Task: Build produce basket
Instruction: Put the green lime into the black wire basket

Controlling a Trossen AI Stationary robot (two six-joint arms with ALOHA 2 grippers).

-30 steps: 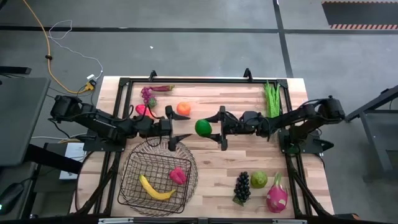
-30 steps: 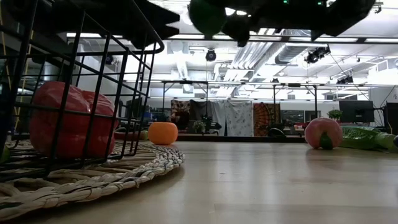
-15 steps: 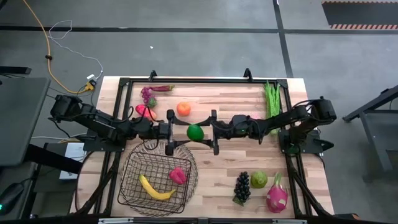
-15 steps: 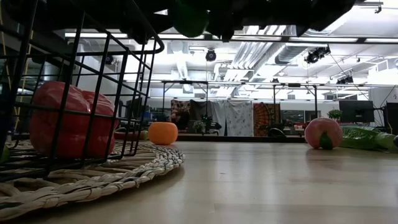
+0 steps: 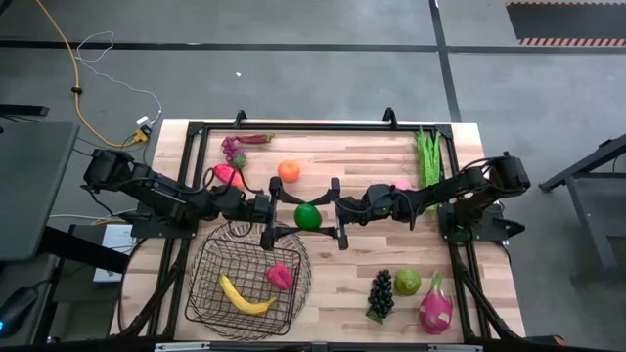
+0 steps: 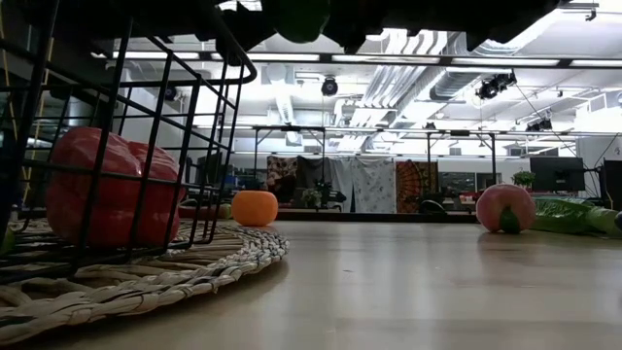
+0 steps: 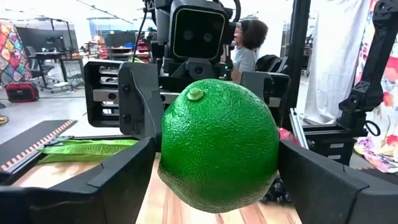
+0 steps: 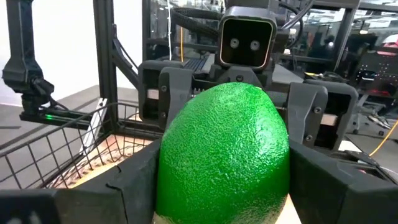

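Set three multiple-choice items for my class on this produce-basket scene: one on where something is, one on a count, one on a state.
1. Where is the lime?
A. In the basket
B. Between the two grippers, above the table
C. Beside the dragon fruit

2. How many pieces of produce lie in the basket?
A. Two
B. Four
C. None

3. What is the right gripper doing?
A. Open and empty
B. Shut on the lime
C. Shut on the orange

Answers:
1 B: the high view shows the lime held between the left gripper and the right one.
2 A: only the banana and a red fruit lie inside.
3 B: its wrist view shows both fingers against the lime's sides.
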